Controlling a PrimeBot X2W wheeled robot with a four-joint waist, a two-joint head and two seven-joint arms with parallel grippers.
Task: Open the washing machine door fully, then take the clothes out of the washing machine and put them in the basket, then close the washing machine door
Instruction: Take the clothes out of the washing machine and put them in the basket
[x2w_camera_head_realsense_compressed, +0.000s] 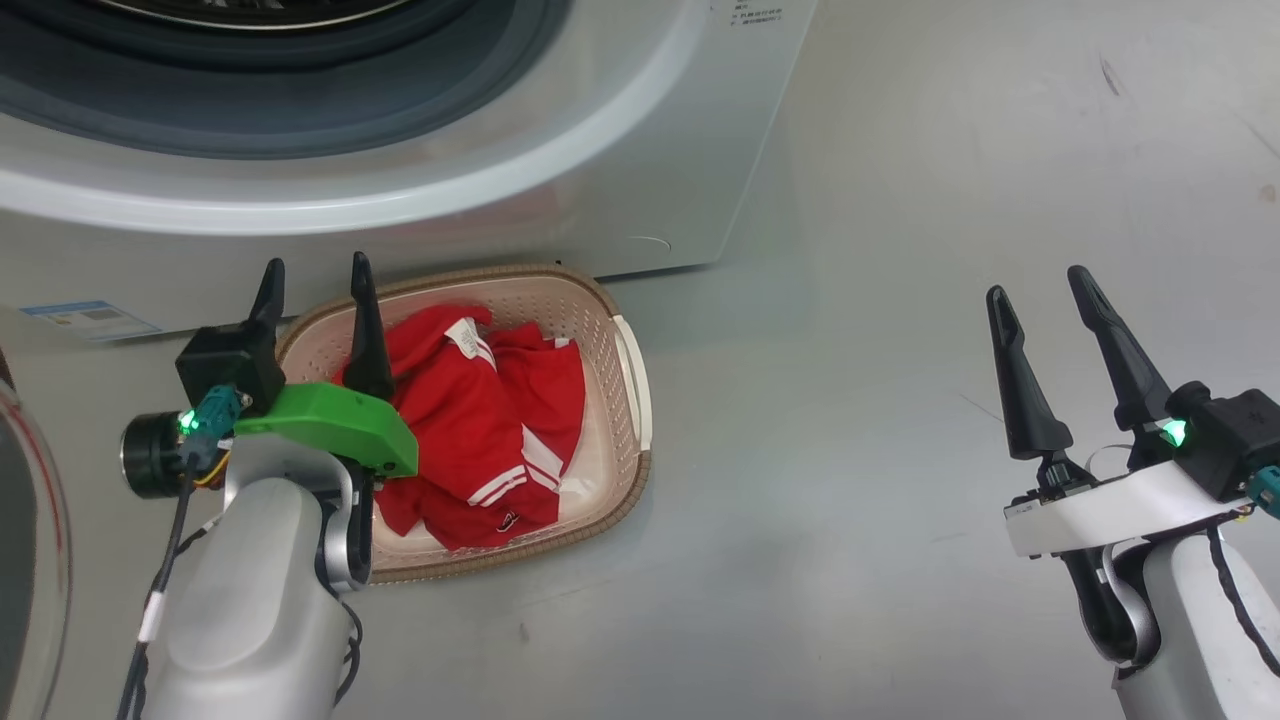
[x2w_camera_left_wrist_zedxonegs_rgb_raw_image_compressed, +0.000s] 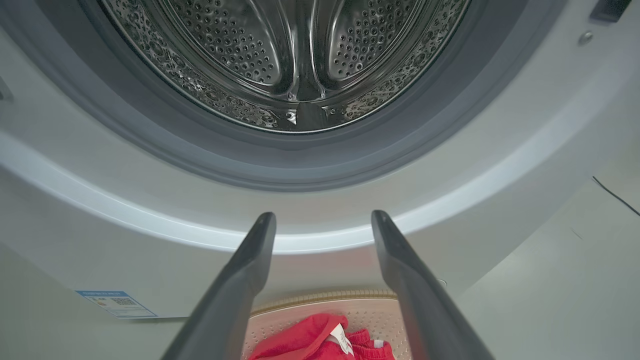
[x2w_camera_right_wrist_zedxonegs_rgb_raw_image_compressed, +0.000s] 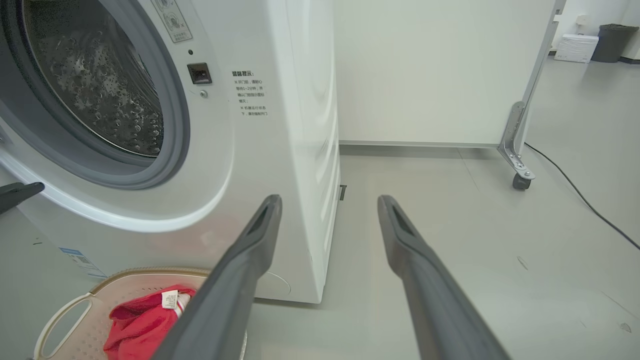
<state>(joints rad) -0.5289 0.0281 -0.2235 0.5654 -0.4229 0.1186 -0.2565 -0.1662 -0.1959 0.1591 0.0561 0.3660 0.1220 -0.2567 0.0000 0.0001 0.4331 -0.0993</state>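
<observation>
Both claws apart, empty: L gripper (x2w_camera_head_realsense_compressed: 316, 263) over basket (x2w_camera_head_realsense_compressed: 630, 370), R gripper (x2w_camera_head_realsense_compressed: 1037, 281) at its 3 o'clock. Clothes (x2w_camera_head_realsense_compressed: 470, 430) in. Door (x2w_camera_head_realsense_compressed: 30, 560) at 9: stiff, prob. slick; push outer edge.

The left gripper (x2w_camera_left_wrist_zedxonegs_rgb_raw_image_compressed: 322, 217) has its jaws spread wide, pointing at the white front of the washing machine (x2w_camera_left_wrist_zedxonegs_rgb_raw_image_compressed: 150, 215), just under its steel drum (x2w_camera_left_wrist_zedxonegs_rgb_raw_image_compressed: 295, 60). Low between the jaws is the basket (x2w_camera_left_wrist_zedxonegs_rgb_raw_image_compressed: 325, 296) with the red clothes (x2w_camera_left_wrist_zedxonegs_rgb_raw_image_compressed: 300, 342) inside (a white tag (x2w_camera_left_wrist_zedxonegs_rgb_raw_image_compressed: 342, 337) lies on top).
</observation>
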